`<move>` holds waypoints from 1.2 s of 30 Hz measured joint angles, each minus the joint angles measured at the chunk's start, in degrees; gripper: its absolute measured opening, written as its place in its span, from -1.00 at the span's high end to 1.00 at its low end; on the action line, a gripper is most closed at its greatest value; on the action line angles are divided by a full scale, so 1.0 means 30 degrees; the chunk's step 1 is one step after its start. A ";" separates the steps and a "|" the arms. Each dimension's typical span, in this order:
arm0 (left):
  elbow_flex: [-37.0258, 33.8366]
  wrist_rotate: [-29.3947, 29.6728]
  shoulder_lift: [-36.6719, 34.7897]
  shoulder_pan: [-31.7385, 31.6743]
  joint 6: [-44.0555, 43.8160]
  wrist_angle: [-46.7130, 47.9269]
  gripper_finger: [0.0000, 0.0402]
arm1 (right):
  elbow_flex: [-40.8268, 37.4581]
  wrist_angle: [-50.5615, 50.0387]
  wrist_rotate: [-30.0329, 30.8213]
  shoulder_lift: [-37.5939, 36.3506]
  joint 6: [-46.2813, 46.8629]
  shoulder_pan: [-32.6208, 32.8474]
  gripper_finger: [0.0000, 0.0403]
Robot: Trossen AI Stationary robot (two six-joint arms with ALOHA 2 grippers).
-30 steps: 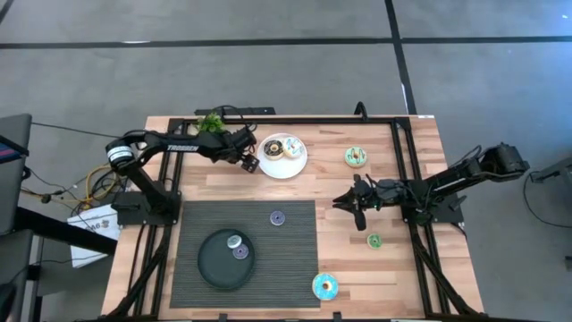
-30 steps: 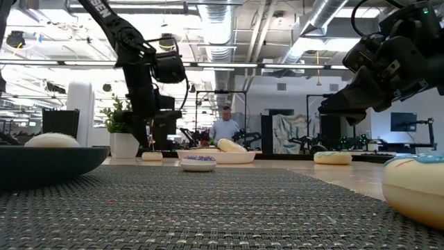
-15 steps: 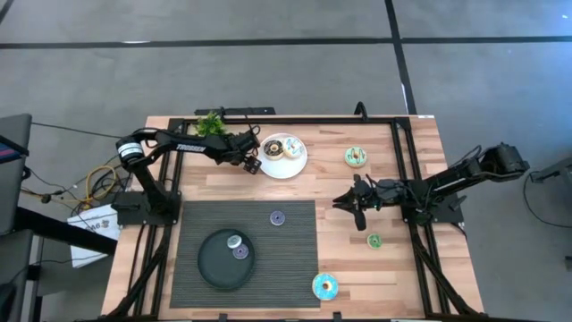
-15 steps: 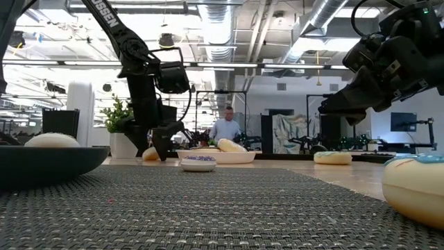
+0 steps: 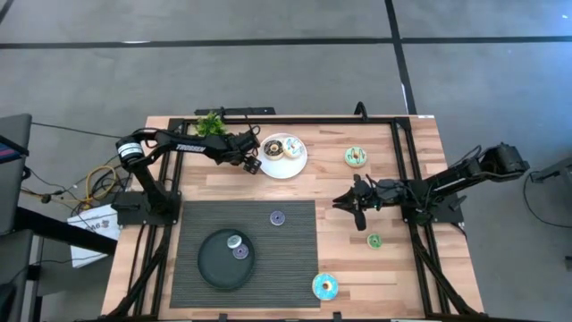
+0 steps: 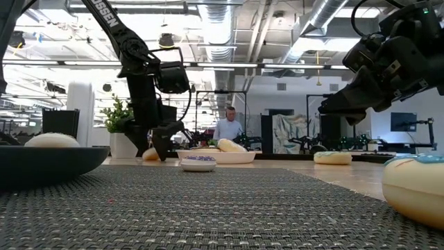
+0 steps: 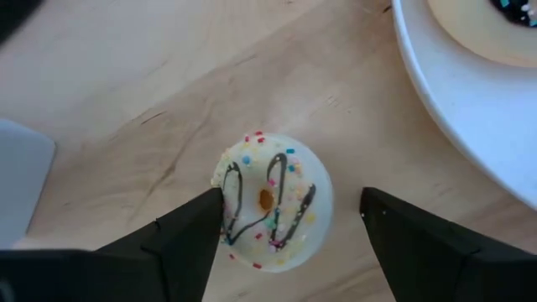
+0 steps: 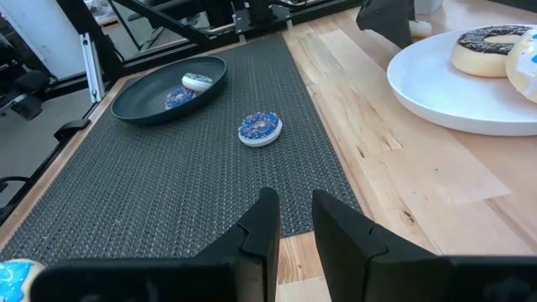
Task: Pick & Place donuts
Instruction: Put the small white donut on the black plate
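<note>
Beside the plate (image 5: 282,167), left claw (image 7: 289,214) wide around donut (image 7: 270,200).

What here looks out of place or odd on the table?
Nothing is spilled or damaged. One small purple donut lies alone on the dark mat, outside the black dish that holds two small ones.

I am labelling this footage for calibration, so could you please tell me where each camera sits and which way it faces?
High view: overhead, straight down; both arms, white plate.
Low view: table height, across the mat; left gripper straddles the small tan donut.
Left wrist view: downward; its open fingers flank that donut.
Right wrist view: forward past the right gripper over the black dish.
Shared: the plate, in all four.
</note>
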State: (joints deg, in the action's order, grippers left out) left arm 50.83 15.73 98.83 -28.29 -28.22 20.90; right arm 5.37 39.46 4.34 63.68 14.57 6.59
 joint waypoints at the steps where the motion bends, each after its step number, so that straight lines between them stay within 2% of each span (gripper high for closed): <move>1: 0.0000 -0.0016 0.0000 0.0000 -0.0010 0.0021 -0.34 | 0.0000 0.0000 -0.0005 0.0000 0.0000 0.0000 0.67; 8: 0.0000 -0.0015 -0.0007 0.0000 -0.0070 0.0131 -0.19 | 0.0000 0.0000 -0.0015 0.0000 0.0000 0.0000 0.67; 36: 0.0000 0.0027 -0.0007 -0.0015 -0.0469 0.0265 0.11 | 0.0000 -0.0007 -0.0015 0.0000 -0.0004 0.0000 0.67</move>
State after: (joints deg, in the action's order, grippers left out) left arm 50.83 15.81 98.80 -28.34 -29.63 21.69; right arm 5.37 39.44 4.29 63.68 14.56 6.59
